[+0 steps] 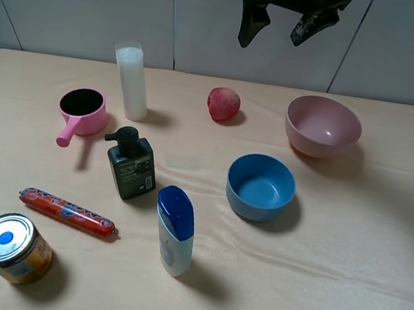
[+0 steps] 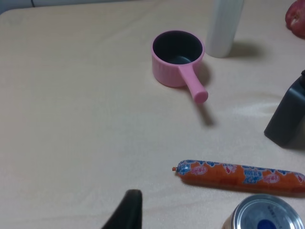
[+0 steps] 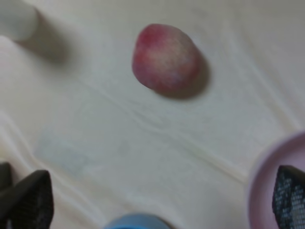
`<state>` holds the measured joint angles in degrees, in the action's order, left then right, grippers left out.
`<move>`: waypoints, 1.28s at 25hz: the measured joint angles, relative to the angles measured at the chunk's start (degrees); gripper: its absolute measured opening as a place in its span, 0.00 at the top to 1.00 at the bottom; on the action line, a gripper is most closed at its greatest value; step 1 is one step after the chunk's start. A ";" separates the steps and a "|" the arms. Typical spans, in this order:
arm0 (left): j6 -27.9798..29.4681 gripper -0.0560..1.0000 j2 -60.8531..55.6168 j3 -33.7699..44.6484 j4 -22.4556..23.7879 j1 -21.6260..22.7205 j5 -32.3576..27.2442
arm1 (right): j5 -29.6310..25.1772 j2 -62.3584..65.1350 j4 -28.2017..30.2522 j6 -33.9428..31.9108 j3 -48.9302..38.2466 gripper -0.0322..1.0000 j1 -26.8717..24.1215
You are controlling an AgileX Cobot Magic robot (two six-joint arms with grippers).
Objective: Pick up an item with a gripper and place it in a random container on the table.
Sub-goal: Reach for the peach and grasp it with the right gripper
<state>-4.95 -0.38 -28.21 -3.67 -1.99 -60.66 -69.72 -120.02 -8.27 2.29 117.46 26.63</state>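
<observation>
One red-pink fruit (image 1: 223, 103) sits on the tabletop (image 1: 349, 244) between the white bottle (image 1: 131, 81) and the pink bowl (image 1: 327, 124). It is nearly round, with no clear long axis. The right gripper (image 1: 272, 39) hangs above, spread wide, touching nothing.

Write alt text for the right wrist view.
A red-pink fruit lies untouched on the beige cloth, with the right gripper open and clear of it. Parts of the pink bowl and a blue bowl also show.

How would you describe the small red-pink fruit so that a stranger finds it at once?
On the beige cloth-covered table, look along the far side, between the tall white cylindrical bottle and the wide pale pink plastic bowl. The small round red-pink fruit lies there alone: the only round red thing, unlike the long red sausage.
</observation>
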 joint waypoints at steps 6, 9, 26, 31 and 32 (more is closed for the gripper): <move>0.00 0.01 0.00 0.00 0.00 0.00 0.00 | 0.00 -5.37 0.53 -1.05 3.88 0.30 1.12; 0.00 0.01 0.00 0.00 0.00 0.00 0.00 | 0.31 -7.55 0.66 -1.91 5.91 0.30 1.31; 0.00 0.01 0.00 0.00 0.00 0.00 0.00 | 8.76 -15.22 0.97 -2.29 7.72 0.30 1.31; 0.00 0.01 0.00 0.00 0.00 0.00 0.00 | 11.16 -17.03 0.82 -2.29 7.72 0.30 1.31; 0.00 0.01 0.00 0.00 0.00 0.00 0.00 | 11.79 -17.33 0.82 -2.29 7.72 0.30 1.31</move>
<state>-4.95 -0.38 -28.21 -3.67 -1.99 -60.66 -57.94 -137.35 -7.45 0.00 125.18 27.94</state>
